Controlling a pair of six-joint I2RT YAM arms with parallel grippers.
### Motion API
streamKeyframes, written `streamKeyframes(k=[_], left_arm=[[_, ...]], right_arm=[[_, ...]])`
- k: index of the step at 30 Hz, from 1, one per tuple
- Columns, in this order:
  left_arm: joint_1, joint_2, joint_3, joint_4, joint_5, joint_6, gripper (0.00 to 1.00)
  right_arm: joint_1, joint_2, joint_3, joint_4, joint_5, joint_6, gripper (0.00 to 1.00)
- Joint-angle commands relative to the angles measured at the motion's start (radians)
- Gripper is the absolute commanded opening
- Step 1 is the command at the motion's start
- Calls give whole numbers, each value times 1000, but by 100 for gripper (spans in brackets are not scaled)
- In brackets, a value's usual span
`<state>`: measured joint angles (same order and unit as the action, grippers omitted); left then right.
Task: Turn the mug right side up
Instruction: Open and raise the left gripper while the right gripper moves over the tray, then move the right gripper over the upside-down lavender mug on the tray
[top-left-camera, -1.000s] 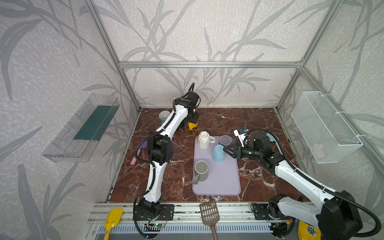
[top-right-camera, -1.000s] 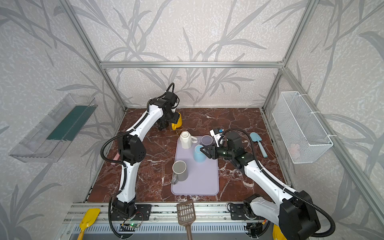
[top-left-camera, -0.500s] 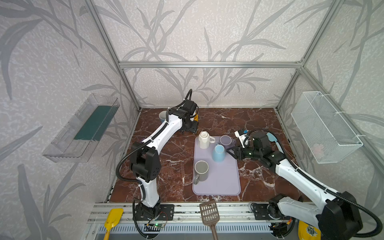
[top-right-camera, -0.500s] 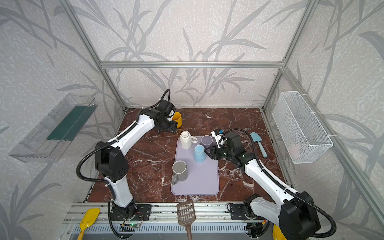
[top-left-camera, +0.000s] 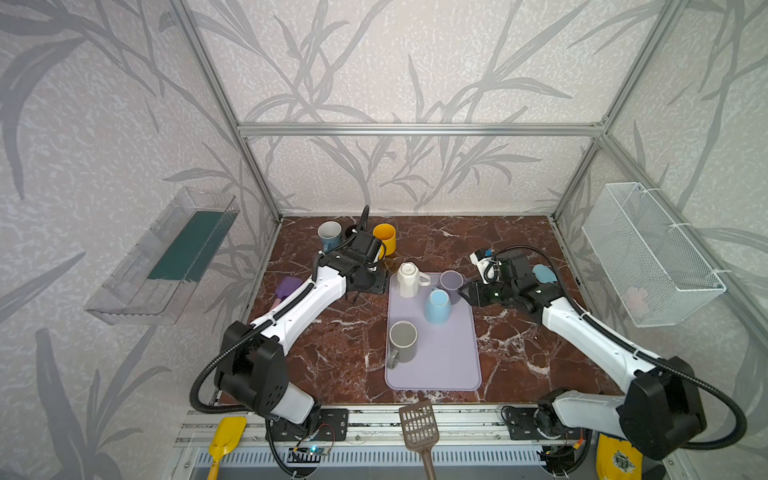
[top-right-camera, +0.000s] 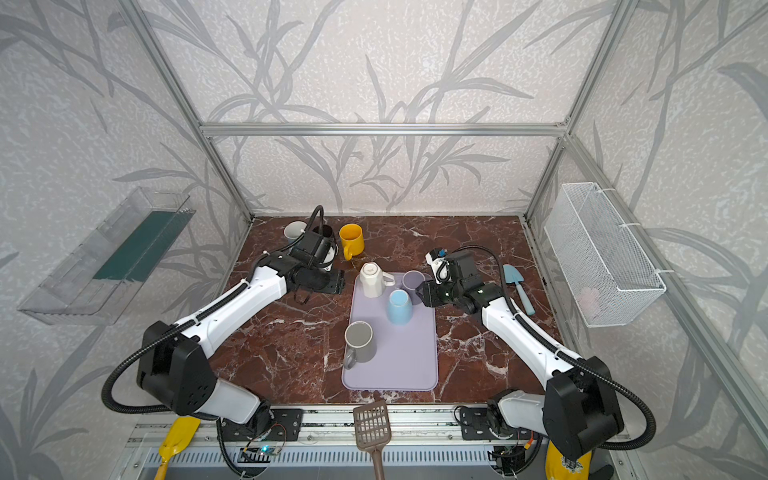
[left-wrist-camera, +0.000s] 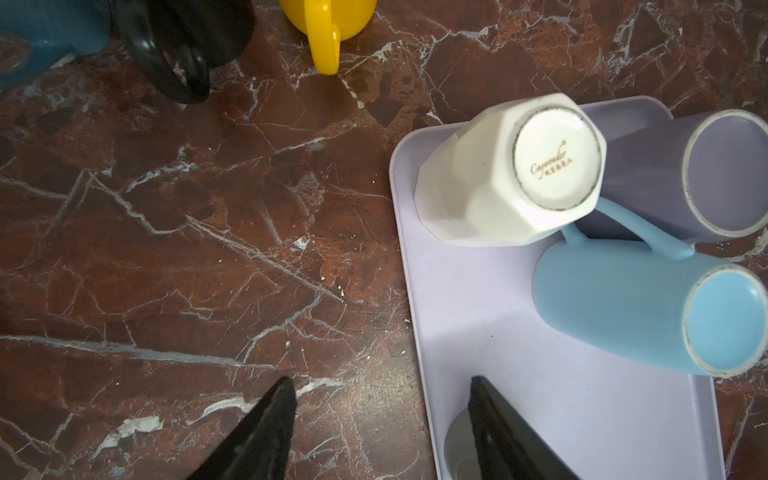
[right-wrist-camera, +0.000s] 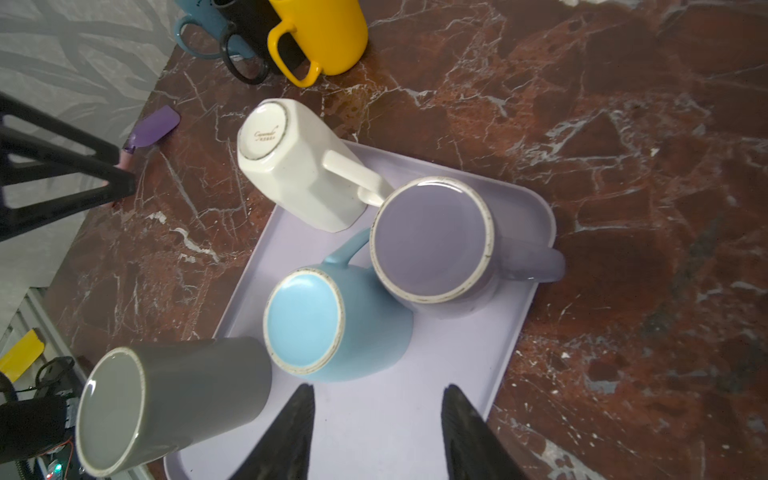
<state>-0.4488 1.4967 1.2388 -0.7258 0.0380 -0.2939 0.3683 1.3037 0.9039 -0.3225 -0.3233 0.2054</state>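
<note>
Both hang empty beside the tray (top-left-camera: 440, 357): left jaws wide, right jaws narrower. Your left arm (top-left-camera: 307, 299) has swung from the yellow mug (top-left-camera: 384, 239) to the upturned white mug (top-left-camera: 408, 274), likely next.

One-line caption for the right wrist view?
Open right tool at the edge of a lavender tray holding upside-down white mug, purple mug, blue mug and grey mug.

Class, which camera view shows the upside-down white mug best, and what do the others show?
The right wrist view: the white mug shows whole, base up, handle included. The left wrist view shows it large but hides the handle. In both top views it is small.
</note>
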Motion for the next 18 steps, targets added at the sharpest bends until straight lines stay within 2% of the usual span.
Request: streamKeyframes(k=[1,4,9,18], left_arm=[[1,-38,0,16,-34,-20,68],[1,-43,-1,8,-35,-21,68],[1,-61,-5,3,-38,-24,68],[1,-82,-13,-9,-49,-18,69]], right_arm=[[-43,50,48,-45,-9,-52,51],[-93,109,78,-19,-81,-68,52],[-184,235,141,37,-277,-57,53],[-231,492,229,179,-479,-4,55]])
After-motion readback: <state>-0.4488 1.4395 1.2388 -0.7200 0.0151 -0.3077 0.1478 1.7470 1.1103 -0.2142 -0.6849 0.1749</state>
